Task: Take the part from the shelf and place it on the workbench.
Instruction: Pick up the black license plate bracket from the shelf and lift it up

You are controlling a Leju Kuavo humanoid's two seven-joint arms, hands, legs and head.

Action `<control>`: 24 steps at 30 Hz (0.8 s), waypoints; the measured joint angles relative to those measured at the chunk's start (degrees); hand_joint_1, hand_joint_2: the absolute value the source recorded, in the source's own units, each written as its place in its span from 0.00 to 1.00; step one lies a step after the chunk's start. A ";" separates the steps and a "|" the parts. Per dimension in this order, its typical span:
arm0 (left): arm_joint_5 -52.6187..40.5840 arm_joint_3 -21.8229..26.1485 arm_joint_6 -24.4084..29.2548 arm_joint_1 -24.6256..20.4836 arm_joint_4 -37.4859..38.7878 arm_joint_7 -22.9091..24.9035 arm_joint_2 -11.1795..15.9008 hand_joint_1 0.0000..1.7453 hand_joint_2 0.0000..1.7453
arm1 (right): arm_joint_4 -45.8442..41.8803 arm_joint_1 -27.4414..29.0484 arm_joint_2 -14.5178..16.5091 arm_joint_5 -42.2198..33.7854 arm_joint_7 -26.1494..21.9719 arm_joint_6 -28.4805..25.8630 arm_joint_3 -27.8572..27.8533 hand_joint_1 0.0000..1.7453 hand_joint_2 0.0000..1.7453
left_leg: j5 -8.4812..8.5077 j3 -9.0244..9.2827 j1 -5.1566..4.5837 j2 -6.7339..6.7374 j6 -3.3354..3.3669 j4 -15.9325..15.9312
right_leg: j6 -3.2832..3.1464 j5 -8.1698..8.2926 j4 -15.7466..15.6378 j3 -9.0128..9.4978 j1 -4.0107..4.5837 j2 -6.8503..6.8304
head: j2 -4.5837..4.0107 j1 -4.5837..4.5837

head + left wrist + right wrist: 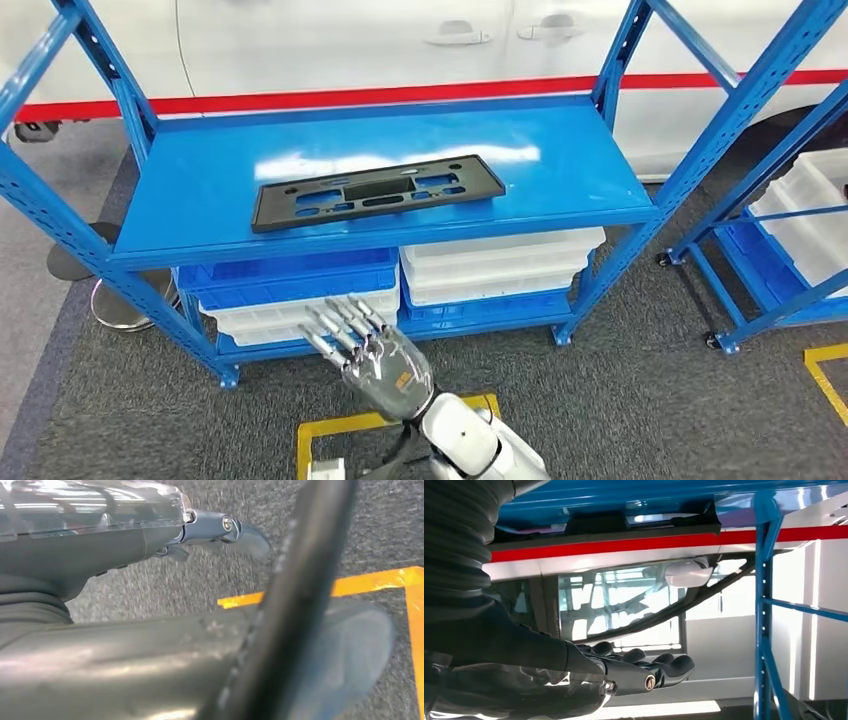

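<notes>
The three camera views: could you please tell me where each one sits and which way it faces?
Head view: high on the body, facing forward and down at the blue shelf holding the black part; the right hand shows below.
Left wrist view: behind the left hand, facing down at grey floor with yellow tape.
Right wrist view: behind the right hand, facing the shelf's edge and the white car.
Shared: head and right wrist views both show shelf, part, car.
</notes>
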 joint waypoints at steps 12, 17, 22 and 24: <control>-2.06 0.03 2.73 0.00 0.12 -0.03 1.04 0.00 0.00 | 1.51 1.20 2.86 -3.40 -5.06 -0.03 -6.11 0.00 1.00 | -2.59 4.17 -2.49 -0.33 2.25 -1.17 | -5.74 4.94 1.90 -7.23 3.36 0.38 | 0.00 -0.10; -2.60 0.03 3.56 -0.12 0.14 -0.38 1.67 0.00 0.00 | 2.10 1.12 3.93 -4.11 -5.68 -0.09 -7.52 0.00 1.00 | -2.65 5.80 -2.26 -0.02 0.78 -1.27 | -6.86 5.94 -3.61 -2.91 3.13 0.28 | 0.00 -0.12; -4.08 0.01 6.73 -0.26 0.13 -1.08 2.83 0.00 0.00 | 3.02 0.98 4.63 -5.58 -6.31 -0.10 -8.68 0.00 1.00 | -7.55 -2.00 -1.09 0.30 -1.39 10.80 | -5.48 5.05 -4.21 -1.31 1.91 0.11 | 0.00 -0.13; -4.17 0.01 5.75 -0.20 0.13 -1.08 3.40 0.00 0.00 | 3.46 0.96 4.69 -6.20 -6.62 -0.10 -9.07 0.00 1.00 | -3.81 -1.82 -0.34 0.41 -2.64 7.55 | -4.34 4.25 -3.21 -1.27 1.04 0.21 | 0.00 -0.12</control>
